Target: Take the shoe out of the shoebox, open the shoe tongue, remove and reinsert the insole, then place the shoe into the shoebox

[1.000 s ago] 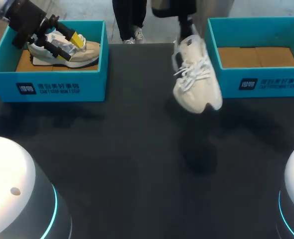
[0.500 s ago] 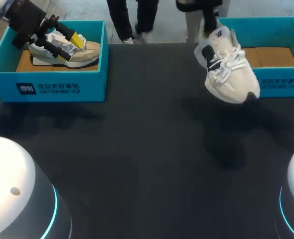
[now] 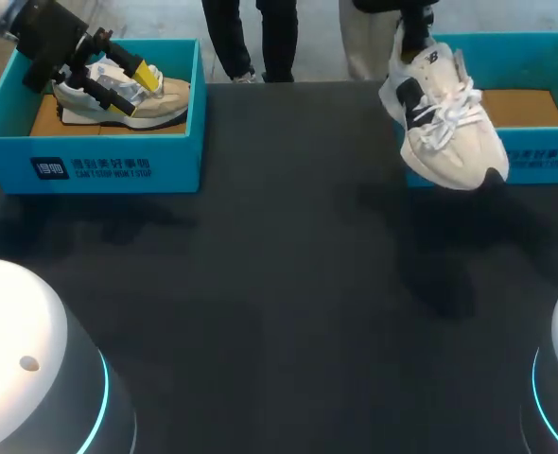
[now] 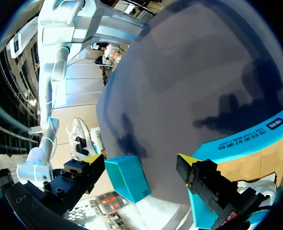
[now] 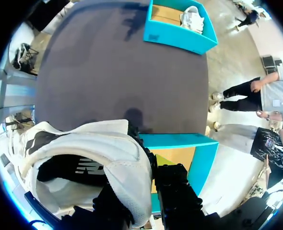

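the right gripper (image 3: 411,26) has the white shoe (image 3: 444,118) by the heel, its fingers closed on the collar, one inside the opening and one outside as far as the right wrist view lets me see. held that way the shoe hangs heel up and toe down, laces facing out, clear of the table (image 3: 260,284), with its shadow on the dark surface below. from above it overlaps the near wall of the right shoebox (image 3: 544,156) at the corner nearest the middle; whether it is over the box or just in front of it i cannot tell. gripping the heel seems sensible to me: it leaves the tongue and the mouth of the shoe free, and the toe can go down first wherever it is set. the box's cardboard floor is bare, so i'd judge the shoe is in transit between box and table, though which way i can't say. over on the other side the left gripper (image 3: 132,90) hangs high above the left shoebox (image 3: 118,165), right over the beige shoe (image 3: 161,99) lying there, fingers spread wide and, from its wrist view, gripping nothing between them.
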Controlling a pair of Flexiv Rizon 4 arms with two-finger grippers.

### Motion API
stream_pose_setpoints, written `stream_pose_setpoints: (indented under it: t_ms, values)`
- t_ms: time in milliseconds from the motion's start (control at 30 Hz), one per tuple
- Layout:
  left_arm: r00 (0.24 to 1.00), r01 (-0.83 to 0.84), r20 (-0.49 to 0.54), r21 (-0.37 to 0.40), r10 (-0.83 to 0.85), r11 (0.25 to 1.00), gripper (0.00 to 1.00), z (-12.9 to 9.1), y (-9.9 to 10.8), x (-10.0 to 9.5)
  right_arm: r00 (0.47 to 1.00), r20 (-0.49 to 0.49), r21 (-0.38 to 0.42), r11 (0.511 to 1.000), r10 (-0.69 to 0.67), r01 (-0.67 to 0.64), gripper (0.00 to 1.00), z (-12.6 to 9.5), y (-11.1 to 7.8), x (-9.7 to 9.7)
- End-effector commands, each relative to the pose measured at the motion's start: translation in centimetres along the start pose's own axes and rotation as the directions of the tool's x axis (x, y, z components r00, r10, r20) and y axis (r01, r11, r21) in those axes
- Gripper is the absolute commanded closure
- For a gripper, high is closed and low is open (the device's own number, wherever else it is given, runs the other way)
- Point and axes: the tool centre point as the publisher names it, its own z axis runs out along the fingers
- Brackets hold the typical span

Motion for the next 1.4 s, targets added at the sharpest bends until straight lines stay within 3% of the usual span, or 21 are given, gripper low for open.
stream_pose_setpoints:
  t_ms: [33,633,767,1033,1400]
  values:
    - [1.000,0.000,-0.003,0.000,0.000,1.000,0.00,0.0,0.0,0.0,1.000,-0.003,-0.001,1.000,-0.001,0.001,1.00,-0.1,0.0,-0.1]
    - [1.000,0.000,-0.003,0.000,0.000,1.000,0.00,0.0,0.0,0.0,1.000,-0.003,-0.001,1.000,-0.001,0.001,1.00,-0.1,0.0,-0.1]
    - [1.000,0.000,-0.003,0.000,0.000,1.000,0.00,0.0,0.0,0.0,1.000,0.006,-0.001,1.000,0.024,-0.024,1.00,0.3,-0.6,-1.1]
    - [1.000,0.000,-0.003,0.000,0.000,1.000,0.00,0.0,0.0,0.0,0.998,0.027,0.008,0.998,0.063,-0.063,1.00,0.8,-4.5,-3.1]
    - [1.000,0.000,-0.003,0.000,0.000,1.000,0.00,0.0,0.0,0.0,0.989,0.030,0.045,0.989,0.143,-0.144,1.00,2.3,-13.2,-4.5]
